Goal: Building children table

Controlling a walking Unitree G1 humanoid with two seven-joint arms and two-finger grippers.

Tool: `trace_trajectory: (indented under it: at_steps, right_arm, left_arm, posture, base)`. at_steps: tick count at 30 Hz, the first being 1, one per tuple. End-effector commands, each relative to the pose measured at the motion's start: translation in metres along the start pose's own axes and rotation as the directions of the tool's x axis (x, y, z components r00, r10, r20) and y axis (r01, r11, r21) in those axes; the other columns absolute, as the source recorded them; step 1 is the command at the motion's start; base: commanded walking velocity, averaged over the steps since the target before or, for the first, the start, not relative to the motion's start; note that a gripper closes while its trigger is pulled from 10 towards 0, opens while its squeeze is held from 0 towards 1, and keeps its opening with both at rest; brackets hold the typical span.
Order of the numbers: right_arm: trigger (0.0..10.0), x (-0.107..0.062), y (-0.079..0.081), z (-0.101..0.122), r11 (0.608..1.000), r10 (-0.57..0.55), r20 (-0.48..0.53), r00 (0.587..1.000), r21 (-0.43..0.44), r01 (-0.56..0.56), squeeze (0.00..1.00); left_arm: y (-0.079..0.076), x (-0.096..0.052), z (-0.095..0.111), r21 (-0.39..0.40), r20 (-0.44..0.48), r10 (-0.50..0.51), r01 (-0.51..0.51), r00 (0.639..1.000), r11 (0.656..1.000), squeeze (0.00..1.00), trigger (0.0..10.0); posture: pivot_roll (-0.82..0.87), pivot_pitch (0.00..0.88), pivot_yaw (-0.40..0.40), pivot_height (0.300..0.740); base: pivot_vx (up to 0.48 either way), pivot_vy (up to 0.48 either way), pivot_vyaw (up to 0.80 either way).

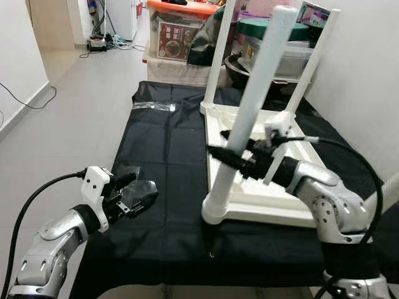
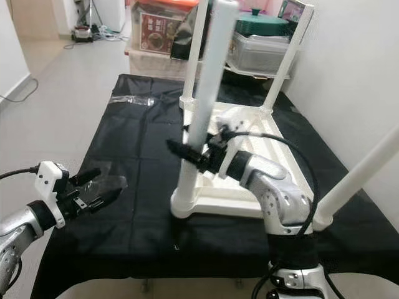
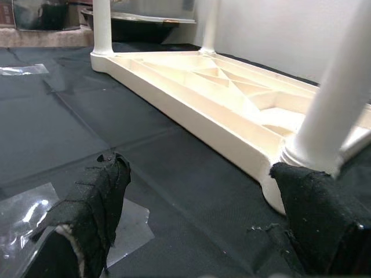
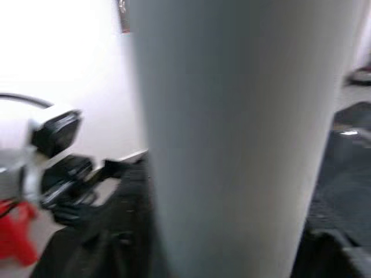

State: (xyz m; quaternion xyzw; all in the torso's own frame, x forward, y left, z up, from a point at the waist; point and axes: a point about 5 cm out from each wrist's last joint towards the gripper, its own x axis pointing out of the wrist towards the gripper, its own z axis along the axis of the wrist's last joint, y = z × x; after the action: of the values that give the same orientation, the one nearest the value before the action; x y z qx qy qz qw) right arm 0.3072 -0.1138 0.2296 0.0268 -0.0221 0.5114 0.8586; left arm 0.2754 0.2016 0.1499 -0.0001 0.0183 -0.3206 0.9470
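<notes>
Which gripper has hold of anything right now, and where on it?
The right gripper clasps the near white plastic table leg at its lower part, above the socket. The left gripper holds nothing.

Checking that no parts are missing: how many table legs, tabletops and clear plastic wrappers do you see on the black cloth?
Table legs: 4
Tabletop: 1
Clear plastic wrappers: 2
Total: 7

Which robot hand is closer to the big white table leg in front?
Right. The right gripper is closed around the front leg; the left gripper hovers apart, over the black cloth.
</notes>
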Motion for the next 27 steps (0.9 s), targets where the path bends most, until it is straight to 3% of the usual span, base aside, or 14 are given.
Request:
trace_trajectory:
  at_steps: [1,5,6,7,8,12,17,18,19,21,24,25,26,27]
  right_arm:
    - [0.0,0.012,0.004,-0.014,1.0,-0.004,-0.045,0.999,0.021,0.005,0.0]
    - [0.0,0.008,-0.043,-0.04,0.812,-0.552,-0.18,0.814,0.105,0.574,0.0]
    - [0.0,-0.01,-0.062,-0.056,0.571,-0.773,-0.271,0.574,0.097,0.815,0.0]
    - [0.0,-0.01,-0.062,-0.056,0.571,-0.773,-0.271,0.574,0.097,0.815,0.0]
    - [0.0,-0.033,-0.07,-0.069,0.349,-0.88,-0.325,0.347,0.055,0.936,0.0]
    - [0.0,-0.069,-0.058,-0.079,0.11,-0.947,-0.308,0.095,-0.033,0.993,0.0]
    - [0.0,-0.074,-0.046,-0.08,0.093,-0.949,-0.305,0.074,-0.049,0.994,0.0]
    - [5.1,-0.068,-0.034,-0.077,0.162,-0.944,-0.298,0.142,-0.045,0.986,0.0]
    - [10.0,-0.058,-0.028,-0.069,0.23,-0.941,-0.253,0.226,0.016,0.973,0.78]
    - [10.0,-0.045,-0.025,-0.058,0.338,-0.914,-0.199,0.352,0.101,0.936,1.0]
    - [10.0,-0.045,-0.025,-0.058,0.338,-0.914,-0.199,0.352,0.101,0.936,1.0]
    - [10.0,-0.032,-0.026,-0.046,0.465,-0.862,-0.136,0.489,0.177,0.868,0.25]
    - [10.0,-0.024,-0.029,-0.027,0.628,-0.762,-0.035,0.647,0.206,0.75,0.0]
    - [10.0,-0.024,-0.029,-0.027,0.628,-0.762,-0.035,0.647,0.206,0.75,0.0]
  left_arm:
    - [-0.002,0.001,-0.001,-0.007,-0.009,-0.006,0.006,1.0,1.0,0.0,10.0]
    - [-0.002,0.0,-0.001,-0.008,-0.01,-0.007,0.006,1.0,1.0,0.0,10.0]
    - [-0.002,0.0,-0.001,-0.009,-0.01,-0.008,0.008,1.0,1.0,0.0,10.0]
    - [-0.002,0.0,-0.001,-0.009,-0.01,-0.008,0.008,1.0,1.0,0.0,10.0]
    - [-0.002,-0.001,-0.001,-0.01,-0.01,-0.01,0.01,1.0,1.0,0.0,10.0]
    - [-0.001,-0.002,-0.001,-0.01,-0.012,-0.012,0.012,1.0,1.0,0.0,10.0]
    - [-0.001,-0.002,0.0,-0.01,-0.012,-0.012,0.012,1.0,1.0,0.0,10.0]
    - [-0.001,-0.002,-0.001,-0.01,-0.014,-0.014,0.014,1.0,1.0,0.0,10.0]
    - [0.0,-0.002,-0.001,-0.01,-0.016,-0.016,0.016,1.0,1.0,0.0,10.0]
    - [0.0,-0.001,-0.001,-0.01,-0.019,-0.02,0.02,1.0,1.0,0.0,10.0]
    - [0.0,-0.001,-0.001,-0.01,-0.019,-0.02,0.02,1.0,1.0,0.0,10.0]
    - [0.0,-0.001,-0.001,-0.011,-0.021,-0.025,0.025,0.999,1.0,0.0,10.0]
    - [0.0,0.0,-0.001,-0.012,-0.021,-0.027,0.026,0.999,1.0,0.0,10.0]
    - [0.0,0.0,-0.001,-0.012,-0.021,-0.027,0.026,0.999,1.0,0.0,10.0]
  posture:
    - [0.13,0.0,-0.172,0.74]
    - [0.12,0.0,-0.166,0.74]
    - [0.12,0.0,-0.163,0.74]
    - [0.12,0.0,-0.163,0.74]
    - [0.12,0.0,-0.162,0.74]
    - [0.11,0.0,-0.154,0.74]
    - [0.1,0.0,-0.148,0.74]
    - [0.1,0.0,-0.147,0.74]
    - [0.09,0.0,-0.133,0.74]
    - [0.09,0.0,-0.132,0.74]
    - [0.09,0.0,-0.132,0.74]
    - [0.09,0.0,-0.135,0.74]
    - [0.09,0.0,-0.137,0.74]
    - [0.09,0.0,-0.137,0.74]
  base:
    - [0.0,0.0,0.0]
    - [0.0,0.0,0.0]
    - [0.0,0.0,0.0]
    - [0.0,0.0,0.0]
    - [0.0,0.0,0.0]
    - [0.0,0.0,0.0]
    - [0.0,0.0,0.0]
    - [0.0,0.0,0.0]
    - [0.0,0.0,0.0]
    - [0.0,0.0,0.0]
    - [0.0,0.0,0.0]
    - [0.0,0.0,0.0]
    - [0.0,0.0,0.0]
    - [0.0,0.0,0.0]
